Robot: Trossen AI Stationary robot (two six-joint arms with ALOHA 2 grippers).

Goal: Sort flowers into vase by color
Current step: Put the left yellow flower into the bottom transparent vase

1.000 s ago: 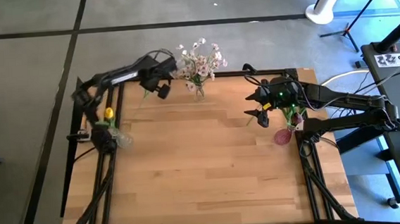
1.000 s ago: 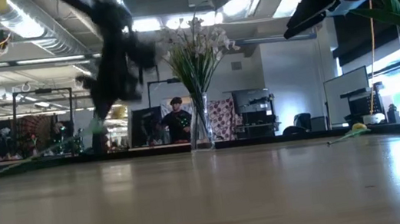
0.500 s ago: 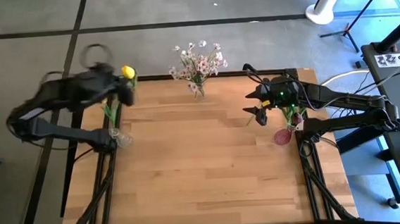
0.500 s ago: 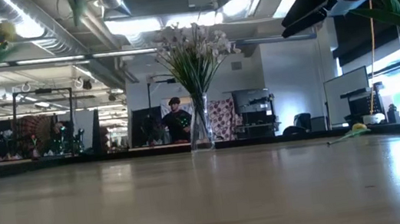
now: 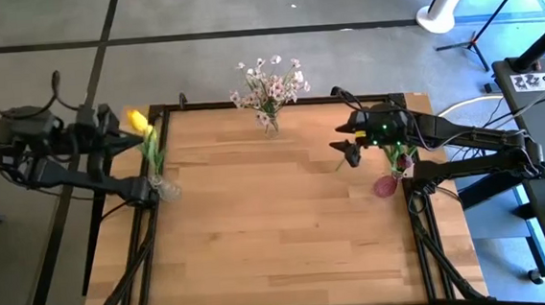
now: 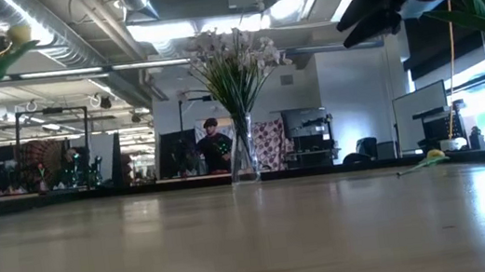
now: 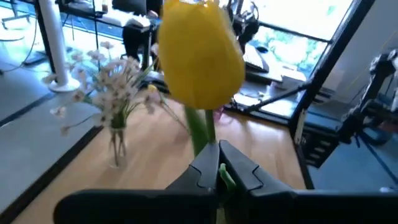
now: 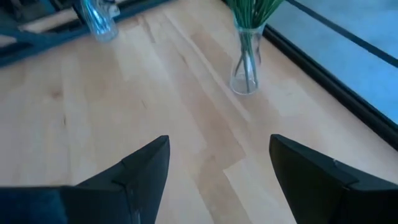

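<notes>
High view: the left gripper (image 5: 117,125) sits off the table's (image 5: 278,229) left edge, pinching a yellow tulip (image 5: 136,119) by its stem above the clear vase (image 5: 166,189). The right gripper (image 5: 346,151) hovers spread beside the pink vase (image 5: 384,185).

Low view: a yellow flower (image 6: 432,158) lies on the table.

Left wrist view: fingers (image 7: 239,168) clamp the stem.

Right wrist view: fingers (image 8: 140,171) spread, empty, facing the blossom vase (image 8: 246,68).

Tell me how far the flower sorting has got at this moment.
Looks done: the pale blossom sprays stand in the middle vase, and dark tulips sit in the pink vase. In hand: the left hand, out past the table's left edge, is shut on a yellow tulip, above the clear vase. Left: one yellow flower lies on the table near the pink vase; the right hand hovers open.
</notes>
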